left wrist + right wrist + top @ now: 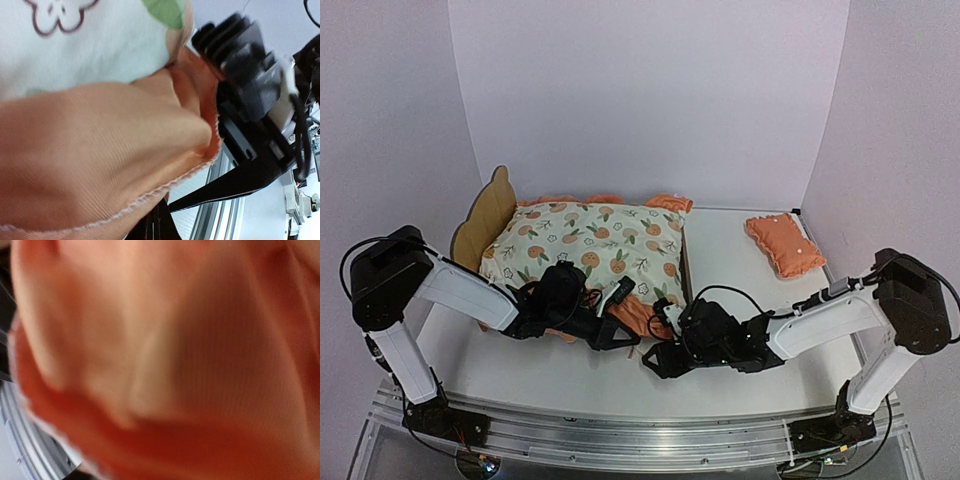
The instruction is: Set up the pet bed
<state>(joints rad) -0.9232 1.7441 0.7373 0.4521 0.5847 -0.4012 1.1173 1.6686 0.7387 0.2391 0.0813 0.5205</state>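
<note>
The pet bed point(483, 215) stands at the left middle, its plywood headboard to the left, with the orange-print mattress pad point(590, 245) lying on it. The pad's orange ruffle point(638, 312) hangs over the bed's near edge. My left gripper point(634, 339) is at that ruffle. In the left wrist view its dark fingers point(156, 220) sit pressed together under the ruffle point(100, 150). My right gripper point(665, 325) is at the ruffle's near right corner. Blurred orange cloth point(160, 360) fills its wrist view and hides the fingers.
A small orange pillow point(785, 243) lies at the back right of the table. The right gripper's black body point(250, 75) is close beside the left one. The metal rail point(640, 440) runs along the near table edge.
</note>
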